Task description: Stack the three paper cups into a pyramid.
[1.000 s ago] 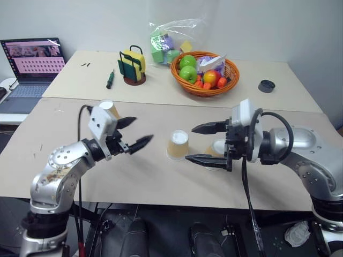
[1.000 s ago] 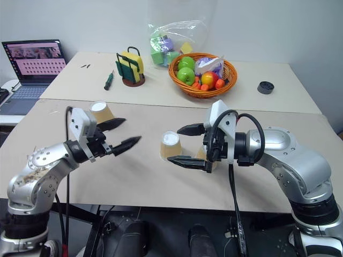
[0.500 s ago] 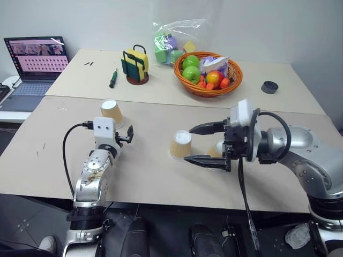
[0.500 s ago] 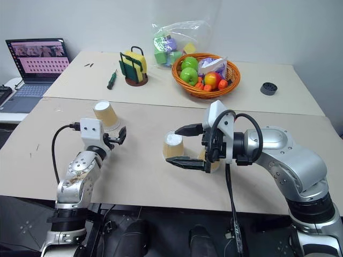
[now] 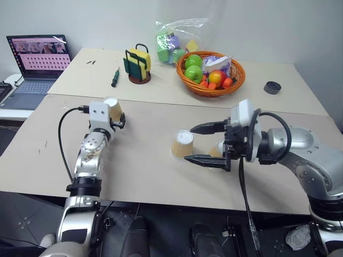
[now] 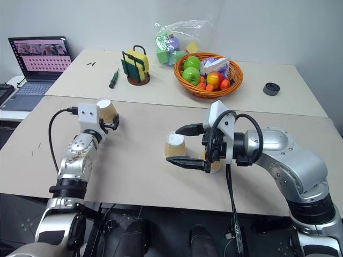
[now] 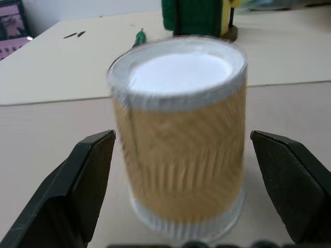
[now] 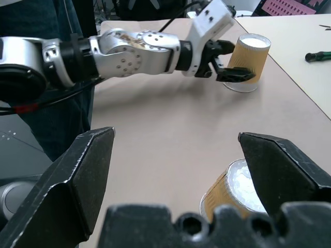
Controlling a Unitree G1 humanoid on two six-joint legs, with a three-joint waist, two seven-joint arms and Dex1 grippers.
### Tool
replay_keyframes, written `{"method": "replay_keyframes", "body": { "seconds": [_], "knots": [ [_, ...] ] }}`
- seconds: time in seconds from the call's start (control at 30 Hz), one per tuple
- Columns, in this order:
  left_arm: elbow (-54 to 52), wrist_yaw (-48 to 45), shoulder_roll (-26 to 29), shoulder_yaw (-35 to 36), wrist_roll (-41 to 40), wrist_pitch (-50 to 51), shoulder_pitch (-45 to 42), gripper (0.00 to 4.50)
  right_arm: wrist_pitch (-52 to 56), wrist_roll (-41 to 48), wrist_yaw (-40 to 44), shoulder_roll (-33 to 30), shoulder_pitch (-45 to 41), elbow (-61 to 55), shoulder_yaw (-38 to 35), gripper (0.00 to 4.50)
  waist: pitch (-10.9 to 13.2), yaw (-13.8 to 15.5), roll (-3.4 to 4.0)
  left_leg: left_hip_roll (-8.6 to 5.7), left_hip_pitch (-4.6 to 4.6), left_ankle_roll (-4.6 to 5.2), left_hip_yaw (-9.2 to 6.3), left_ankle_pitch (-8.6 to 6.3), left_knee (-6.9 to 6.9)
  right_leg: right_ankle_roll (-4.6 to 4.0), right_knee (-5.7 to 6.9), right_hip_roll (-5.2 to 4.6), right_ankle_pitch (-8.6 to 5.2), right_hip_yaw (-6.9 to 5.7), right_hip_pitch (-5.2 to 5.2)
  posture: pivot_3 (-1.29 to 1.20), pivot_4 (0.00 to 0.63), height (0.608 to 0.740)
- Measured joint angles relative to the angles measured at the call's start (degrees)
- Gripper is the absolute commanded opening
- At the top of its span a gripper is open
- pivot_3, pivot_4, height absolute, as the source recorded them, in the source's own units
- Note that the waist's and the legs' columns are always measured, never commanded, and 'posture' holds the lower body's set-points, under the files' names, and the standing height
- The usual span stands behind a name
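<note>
Three tan paper cups stand upside down, white bases up, on the near table (image 5: 139, 176). The left cup (image 5: 112, 108) sits between the fingers of my left gripper (image 5: 120, 120), which is open. In the left wrist view this cup (image 7: 178, 139) stands with a gap to each finger (image 7: 88, 175). The middle cup (image 5: 181, 144) is close to the tips of my right gripper (image 5: 189, 143), which hovers open, pointing left. A third cup (image 5: 216, 151) is partly hidden behind that gripper. The right wrist view shows the middle cup (image 8: 232, 188) low between the fingers and the left cup (image 8: 249, 59) farther off.
On the far table stand a basket of fruit (image 5: 213, 75), a bag of coloured blocks (image 5: 174, 43), a sponge holder (image 5: 136, 64), a screwdriver (image 5: 114, 77), a laptop (image 5: 37, 59) and a small black round object (image 5: 272, 87).
My left arm swung away from the middle and reached forward to the left cup, which now sits between its open fingers. The right gripper kept still. The camera shifted slightly.
</note>
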Motion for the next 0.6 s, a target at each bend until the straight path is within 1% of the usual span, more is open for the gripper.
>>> {"method": "replay_keyframes", "body": {
  "seconds": [0.2,0.43,0.53,0.57,0.6],
  "knots": [
    [8.64,-0.89,-0.03,-0.12,0.05,-3.56,-6.11,4.46,0.0,0.03,-0.11,0.0,0.14,-0.16,-0.08,4.5,0.0,-0.12,0.0,0.0,-0.07,0.0,-0.03,0.01,0.0,-0.04,0.0,0.01,0.05,-0.02,-0.06,0.0,0.15,0.661],
    [10.84,-1.34,-0.22,-0.13,0.03,-5.73,-7.19,4.46,0.0,0.02,-0.14,-0.01,0.25,-0.24,-0.08,4.5,0.0,-0.14,0.0,0.0,-0.09,-0.06,-0.04,0.05,0.0,-0.03,0.0,0.01,0.07,-0.03,-0.07,0.0,0.15,0.661],
    [10.81,-1.79,-0.22,-0.13,0.03,-6.07,-7.16,3.7,0.0,-0.02,-0.17,-0.01,0.31,-0.24,-0.08,4.5,0.0,-0.13,0.0,0.0,-0.1,-0.06,-0.05,0.06,0.0,-0.02,0.0,0.0,0.08,-0.04,-0.07,0.0,0.15,0.661],
    [10.8,-1.87,-0.22,-0.13,0.02,-6.08,-7.14,3.32,0.0,-0.03,-0.17,-0.01,0.35,-0.24,-0.08,4.5,0.0,-0.13,0.0,0.0,-0.1,-0.06,-0.05,0.06,0.0,-0.02,0.0,0.01,0.08,-0.05,-0.07,0.0,0.15,0.661],
    [10.65,-2.09,-0.21,-0.12,-0.02,-6.08,-7.02,3.32,0.0,-0.09,-0.2,-0.01,0.37,-0.24,-0.08,4.5,0.0,-0.12,0.0,-0.01,-0.1,-0.06,-0.05,0.07,0.0,-0.02,0.0,0.0,0.08,-0.05,-0.07,0.0,0.15,0.661]
  ]
}}
